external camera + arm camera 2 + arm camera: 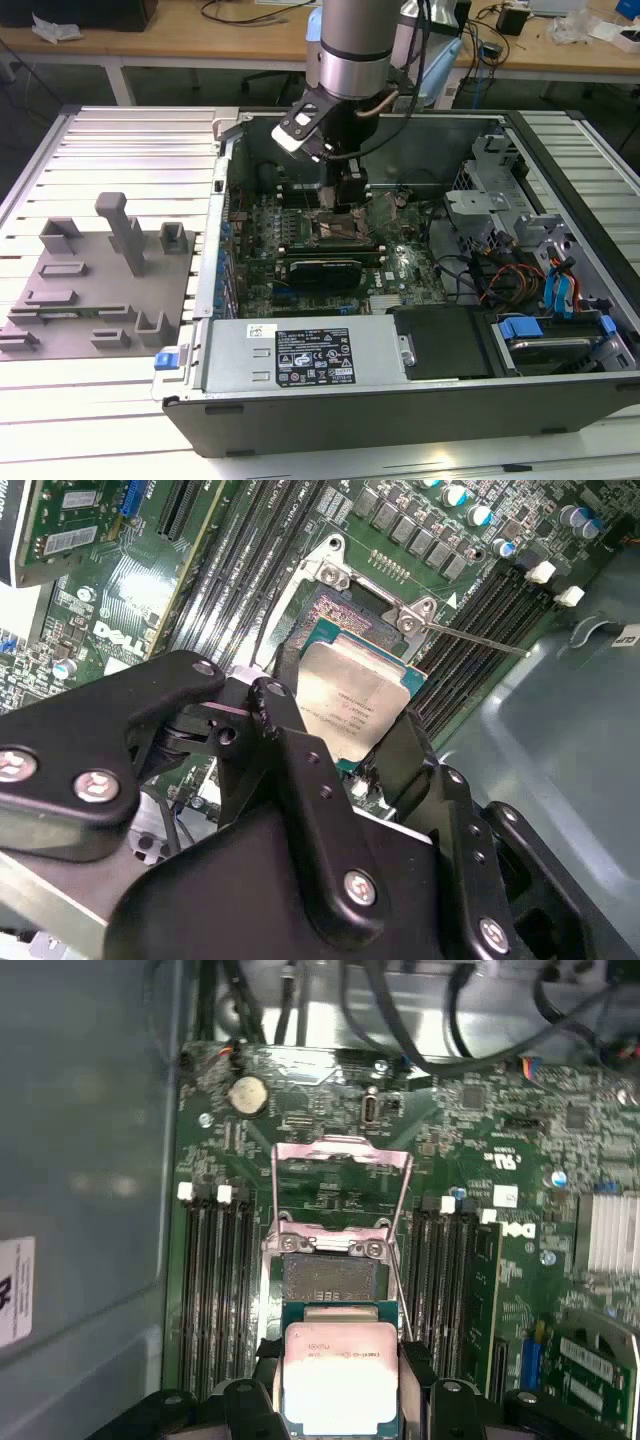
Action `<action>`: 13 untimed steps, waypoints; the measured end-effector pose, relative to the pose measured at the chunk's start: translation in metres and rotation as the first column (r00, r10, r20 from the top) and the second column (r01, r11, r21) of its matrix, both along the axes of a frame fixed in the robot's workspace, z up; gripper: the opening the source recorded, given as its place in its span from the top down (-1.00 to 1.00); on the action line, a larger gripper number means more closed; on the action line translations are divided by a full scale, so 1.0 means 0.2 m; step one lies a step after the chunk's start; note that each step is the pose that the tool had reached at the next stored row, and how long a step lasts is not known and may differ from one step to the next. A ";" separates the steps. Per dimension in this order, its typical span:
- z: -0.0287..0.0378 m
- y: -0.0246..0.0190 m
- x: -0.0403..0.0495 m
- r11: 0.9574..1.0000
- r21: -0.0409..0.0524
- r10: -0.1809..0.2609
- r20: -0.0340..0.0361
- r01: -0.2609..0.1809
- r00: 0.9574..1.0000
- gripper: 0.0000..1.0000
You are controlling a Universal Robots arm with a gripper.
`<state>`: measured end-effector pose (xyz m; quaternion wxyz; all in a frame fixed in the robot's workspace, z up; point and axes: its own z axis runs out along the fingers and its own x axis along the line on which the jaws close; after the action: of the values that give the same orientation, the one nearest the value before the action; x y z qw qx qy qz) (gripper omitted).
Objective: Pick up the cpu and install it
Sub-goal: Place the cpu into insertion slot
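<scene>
The cpu [352, 708], a small square chip with a silvery top, sits between the two black fingers [272, 712] of my gripper [345, 730], which is shut on it. In the first wrist view the cpu [340, 1378] hangs just over the near edge of the open socket [330, 1280], whose load plate [342, 1160] stands raised. Whether the chip touches the socket I cannot tell. In the exterior view my gripper [350, 195] reaches down into the open computer case, right above the socket [340, 230] on the green motherboard [400, 270].
Memory slots [215, 1290] flank the socket on both sides. An expansion card [325, 270] lies just in front of it. The power supply [310, 355], drive cage [540, 270] and cables fill the case's front and right. Grey fixture blocks [95, 270] stand outside at the exterior view's left.
</scene>
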<state>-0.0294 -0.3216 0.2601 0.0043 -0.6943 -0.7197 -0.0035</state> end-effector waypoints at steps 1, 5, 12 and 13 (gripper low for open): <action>-0.016 0.000 0.000 1.000 0.000 -0.005 0.022 0.005 1.000 -0.09; -0.031 0.000 -0.001 1.000 0.000 -0.005 0.038 0.005 0.999 -0.09; -0.089 0.000 -0.001 1.000 -0.008 0.007 0.040 -0.006 0.999 -0.09; -0.094 0.000 -0.001 1.000 -0.009 0.007 0.040 -0.007 0.999 -0.09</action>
<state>-0.0296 -0.3217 0.2413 -0.0129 -0.6917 -0.7220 -0.0142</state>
